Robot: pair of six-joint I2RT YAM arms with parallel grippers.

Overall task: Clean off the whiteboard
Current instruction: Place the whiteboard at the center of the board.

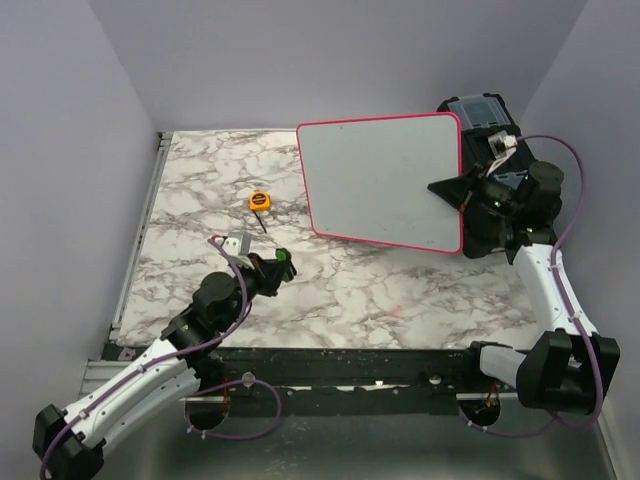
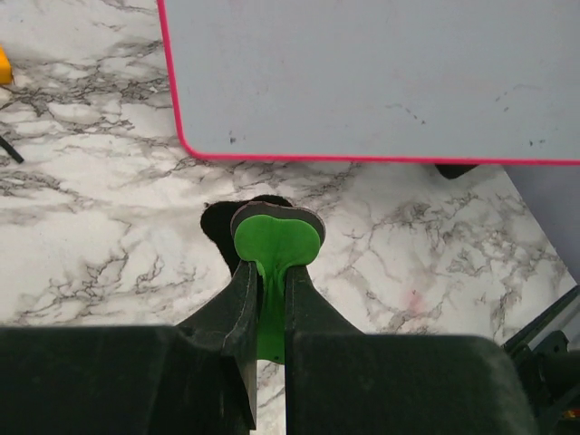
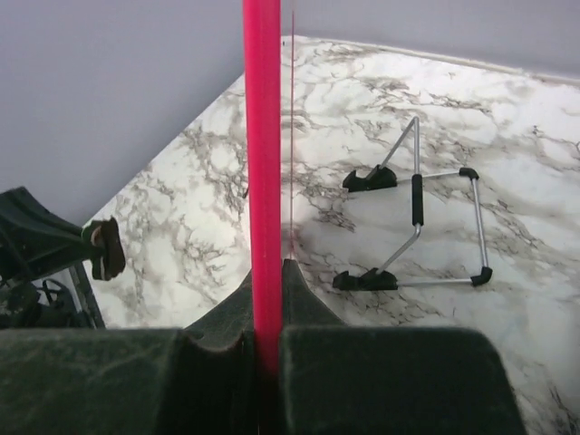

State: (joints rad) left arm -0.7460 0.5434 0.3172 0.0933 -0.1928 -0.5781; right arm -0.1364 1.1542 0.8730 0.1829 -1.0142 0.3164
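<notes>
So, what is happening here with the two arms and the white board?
The right tool is shut on the pink rim of the whiteboard and holds it by that edge over the marble table. The left tool is shut on a small green pad, apart from the board. The board's face shows only tiny specks, no writing. A yellow tape measure lies on the table.

You run a left arm [image 1: 130,385] and a right arm [image 1: 548,285]: white dotted link shells, black round joints, a thin purple cable [image 1: 576,165] along each. The left gripper [image 2: 269,267] and right gripper [image 3: 269,272] are matte black.
</notes>
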